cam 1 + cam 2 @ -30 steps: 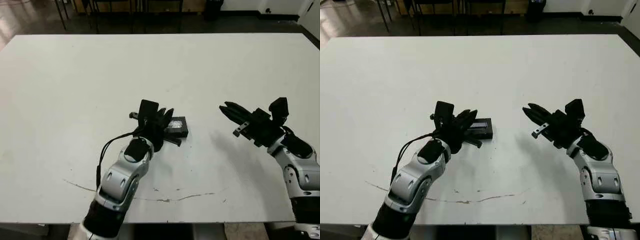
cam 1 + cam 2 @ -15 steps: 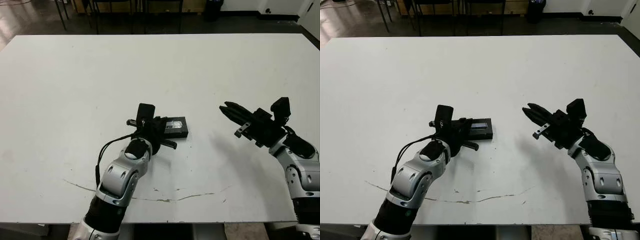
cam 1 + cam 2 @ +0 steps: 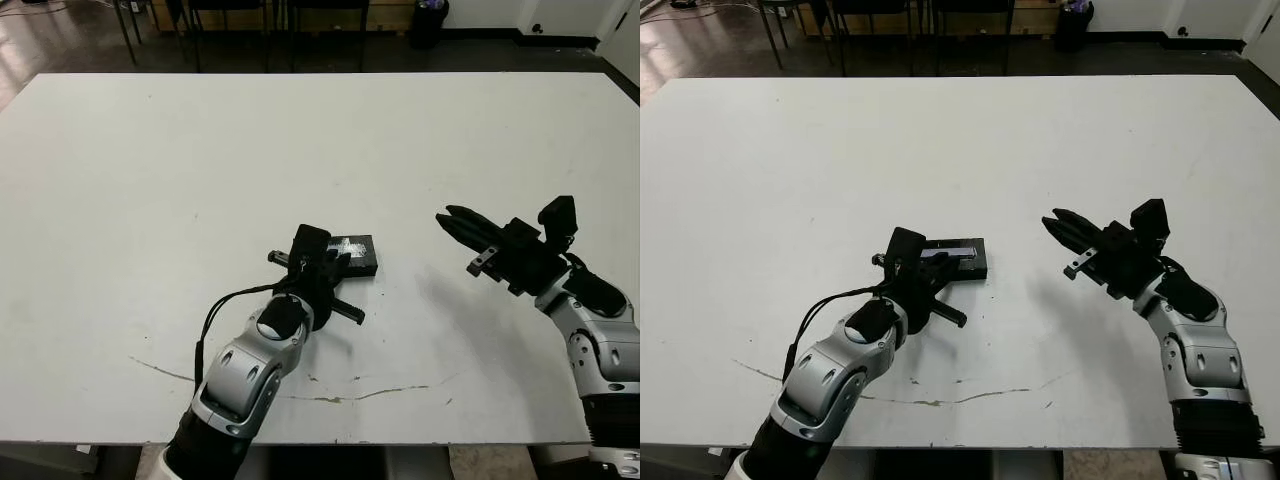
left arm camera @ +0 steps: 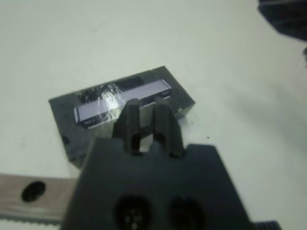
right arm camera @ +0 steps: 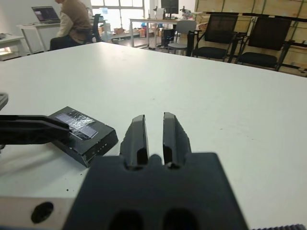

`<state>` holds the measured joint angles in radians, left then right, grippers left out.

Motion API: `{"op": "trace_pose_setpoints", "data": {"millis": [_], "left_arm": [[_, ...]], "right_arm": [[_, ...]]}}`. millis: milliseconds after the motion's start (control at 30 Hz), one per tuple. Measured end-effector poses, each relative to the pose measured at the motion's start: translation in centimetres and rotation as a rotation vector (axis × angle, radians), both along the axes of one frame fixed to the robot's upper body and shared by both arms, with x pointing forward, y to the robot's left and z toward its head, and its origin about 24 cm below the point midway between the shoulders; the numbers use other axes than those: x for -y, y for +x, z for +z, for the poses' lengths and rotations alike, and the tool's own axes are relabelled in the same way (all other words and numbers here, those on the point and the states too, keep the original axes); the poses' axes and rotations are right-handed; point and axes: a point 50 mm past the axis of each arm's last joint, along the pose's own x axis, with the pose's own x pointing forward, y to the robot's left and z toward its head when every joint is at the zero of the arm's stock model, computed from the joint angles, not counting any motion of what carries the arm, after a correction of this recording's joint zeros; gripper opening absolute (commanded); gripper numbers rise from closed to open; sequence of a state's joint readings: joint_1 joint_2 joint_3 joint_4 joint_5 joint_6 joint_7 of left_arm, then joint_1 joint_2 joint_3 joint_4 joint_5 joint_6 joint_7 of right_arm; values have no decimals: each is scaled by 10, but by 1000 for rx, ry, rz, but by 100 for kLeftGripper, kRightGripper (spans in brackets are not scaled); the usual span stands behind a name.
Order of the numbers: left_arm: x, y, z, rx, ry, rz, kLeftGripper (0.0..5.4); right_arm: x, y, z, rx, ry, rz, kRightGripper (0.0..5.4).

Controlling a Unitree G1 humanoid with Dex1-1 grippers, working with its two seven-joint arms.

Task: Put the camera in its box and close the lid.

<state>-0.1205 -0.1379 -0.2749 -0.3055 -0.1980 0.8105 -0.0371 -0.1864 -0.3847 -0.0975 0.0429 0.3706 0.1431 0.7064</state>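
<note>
The lid [image 4: 123,99] sits flat on the box [image 4: 184,103], edges aligned, so the two form one closed black slab near the middle of the white table [image 3: 150,180]. A pale strip with a glare patch runs along the lid's top face. The camera is not visible in any view. The left gripper [image 4: 146,120] is at the near side of the box, its fingers [image 4: 164,125] close together with only a thin gap between them, holding nothing; the tips overlap the near edge of the lid in the left wrist view, but whether they touch it cannot be told. In the head views the left forearm reaches in from the near edge with a black cable looped beside it. The right gripper [image 3: 458,222] hangs above the table well to the right of the box, pointing toward it, its fingers [image 5: 138,136] nearly together and empty. A thin dark scratch line [image 3: 350,397] crosses the table near its front edge. Beyond the far side of the table, the right wrist view shows a seated person [image 5: 73,24], desks and black chairs [image 5: 216,36].
</note>
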Motion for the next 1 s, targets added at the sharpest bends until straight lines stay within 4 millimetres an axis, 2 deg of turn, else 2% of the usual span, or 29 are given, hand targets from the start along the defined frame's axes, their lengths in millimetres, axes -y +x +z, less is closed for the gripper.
{"op": "trace_pose_setpoints", "data": {"millis": [100,267,467,633,833,1000], "left_arm": [[-22,-3,9,16,-92,76,1],[-63,2,49,297,-177,187,1],[-112,21,63,394,-208,317,1],[-129,33,53,450,-140,412,1],[-146,41,40,729,213,514,1],[-150,43,16,734,222,574,1]], "right_arm": [[-3,-4,1,41,9,-33,0],[-6,-5,5,112,33,-66,0],[-14,-1,2,124,80,-152,0],[-23,6,2,137,86,-235,0],[-27,13,-6,140,83,-282,0],[-34,16,-7,162,54,-310,0]]}}
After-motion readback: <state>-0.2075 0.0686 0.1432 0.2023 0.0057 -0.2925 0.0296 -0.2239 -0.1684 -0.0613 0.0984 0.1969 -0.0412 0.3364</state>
